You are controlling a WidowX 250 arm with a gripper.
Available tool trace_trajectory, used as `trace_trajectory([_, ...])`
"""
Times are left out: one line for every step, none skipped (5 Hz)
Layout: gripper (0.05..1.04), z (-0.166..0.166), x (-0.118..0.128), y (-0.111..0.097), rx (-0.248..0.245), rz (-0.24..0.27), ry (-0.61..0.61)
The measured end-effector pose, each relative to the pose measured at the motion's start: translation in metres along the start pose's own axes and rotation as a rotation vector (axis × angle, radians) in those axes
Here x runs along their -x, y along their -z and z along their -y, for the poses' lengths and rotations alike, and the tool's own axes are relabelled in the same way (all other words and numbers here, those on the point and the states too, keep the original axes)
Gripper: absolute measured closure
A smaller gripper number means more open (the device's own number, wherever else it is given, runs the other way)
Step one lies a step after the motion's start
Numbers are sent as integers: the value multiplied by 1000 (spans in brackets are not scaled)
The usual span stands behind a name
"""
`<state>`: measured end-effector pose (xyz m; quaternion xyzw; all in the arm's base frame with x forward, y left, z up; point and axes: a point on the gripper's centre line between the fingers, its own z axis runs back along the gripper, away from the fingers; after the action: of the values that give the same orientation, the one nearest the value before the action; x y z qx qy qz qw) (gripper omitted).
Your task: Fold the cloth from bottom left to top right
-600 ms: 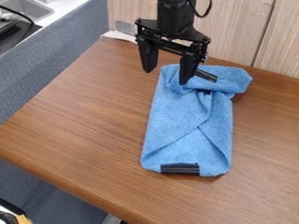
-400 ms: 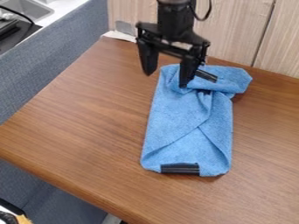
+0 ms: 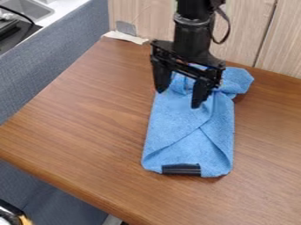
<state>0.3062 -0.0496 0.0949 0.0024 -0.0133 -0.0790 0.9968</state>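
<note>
Poised over the cloth (image 3: 187, 138) on the table (image 3: 88, 114), with gripper (image 3: 178, 99) spread and empty; shows overlapping layers below, with bottom left seemingly yet to be brought to top right.

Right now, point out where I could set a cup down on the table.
Bare wood borders the blue cloth on its left, reaching the table's front edge, and on its right. It is crowded at the cloth's far end, where the black gripper hangs over it.
</note>
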Motion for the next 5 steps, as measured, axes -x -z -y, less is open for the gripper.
trace_trajectory([85,7,22,0,3,20,66])
trace_trajectory([85,20,47,10,5,-7,134])
trace_trajectory([85,40,65,15,8,-7,221])
trace_trajectory([85,59,76,29,41,-24,380])
trace_trajectory([85,67,80,48,28,-88,476])
